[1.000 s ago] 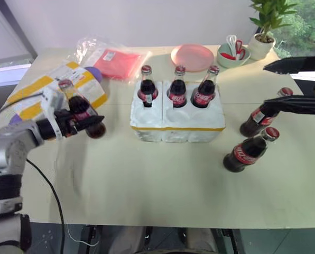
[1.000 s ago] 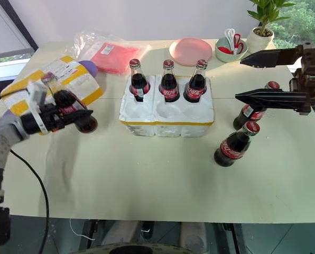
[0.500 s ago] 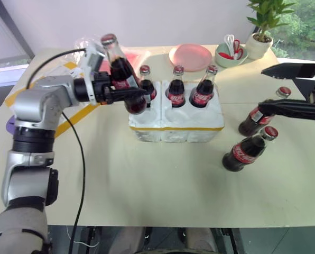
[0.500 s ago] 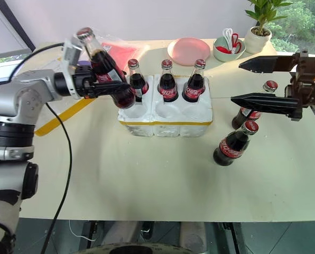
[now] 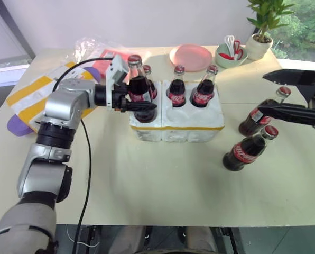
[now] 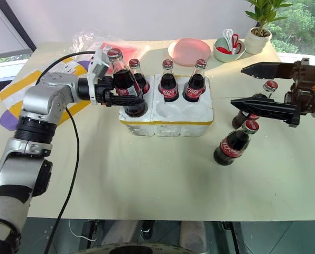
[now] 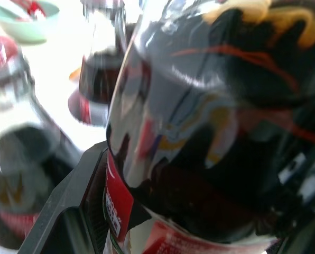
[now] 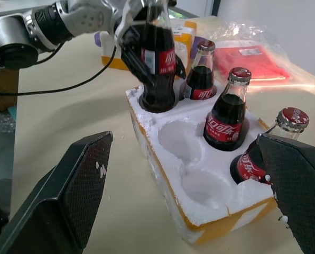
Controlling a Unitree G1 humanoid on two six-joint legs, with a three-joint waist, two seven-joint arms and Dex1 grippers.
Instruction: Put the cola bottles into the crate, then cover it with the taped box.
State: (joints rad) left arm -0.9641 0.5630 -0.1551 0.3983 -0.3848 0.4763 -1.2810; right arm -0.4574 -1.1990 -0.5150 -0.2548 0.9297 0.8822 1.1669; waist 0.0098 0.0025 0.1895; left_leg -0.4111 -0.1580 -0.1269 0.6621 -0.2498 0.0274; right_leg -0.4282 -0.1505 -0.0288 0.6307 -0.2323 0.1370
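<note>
Glass cola bottle (image 5: 139,87) sits clamped in left pincer (image 5: 141,106) over crate (image 5: 176,124).

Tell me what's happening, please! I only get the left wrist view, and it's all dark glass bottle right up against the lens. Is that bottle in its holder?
Observer: Nearly. The left claw grips that red-capped glass cola bottle upright, its base at the front corner slot of the low white foam crate.
Operator: Is the crate filling up?
Observer: Three more cola bottles stand in the back row, and two empty front slots remain.
Operator: Any bottles outside it?
Observer: Two loose cola bottles wait on the cream table, beside the right claw, whose fingers are spread wide open.
</note>
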